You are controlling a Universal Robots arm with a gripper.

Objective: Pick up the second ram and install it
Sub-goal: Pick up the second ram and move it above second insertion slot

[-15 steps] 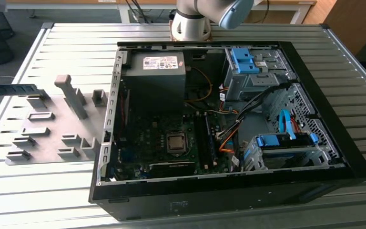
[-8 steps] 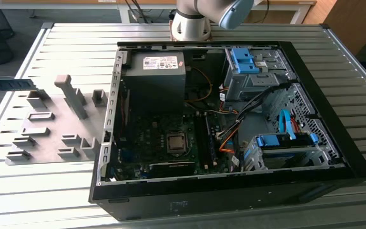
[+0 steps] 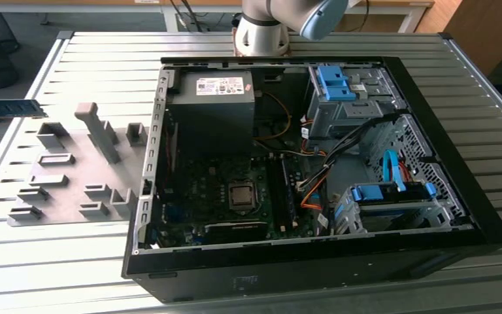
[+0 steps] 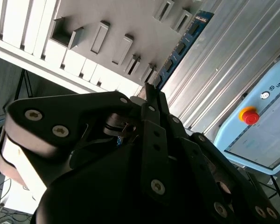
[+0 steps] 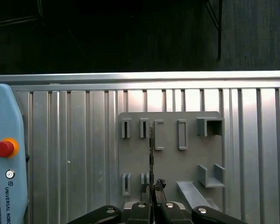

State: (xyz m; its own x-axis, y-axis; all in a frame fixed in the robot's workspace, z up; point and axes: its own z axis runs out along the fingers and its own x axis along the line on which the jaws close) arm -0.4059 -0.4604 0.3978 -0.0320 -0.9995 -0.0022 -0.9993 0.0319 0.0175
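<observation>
The second ram (image 4: 179,49) is a thin blue board with dark chips, and my gripper (image 4: 151,93) is shut on one end of it. In the first wrist view the ram (image 5: 151,154) shows edge-on, rising from the fingertips (image 5: 159,185) above the grey fixture plate (image 5: 170,163). In the exterior view the ram (image 3: 8,108) juts in from the left edge, above the table and beyond the far left corner of the fixture plate (image 3: 68,176). It is well apart from the open computer case (image 3: 312,163).
Inside the case lie the motherboard with its CPU socket (image 3: 241,195), a power supply (image 3: 216,98), cables and blue drive-bay latches (image 3: 336,84). The arm's base (image 3: 264,29) stands behind the case. A teach pendant with a red button (image 5: 4,148) lies on the slatted table (image 5: 74,140).
</observation>
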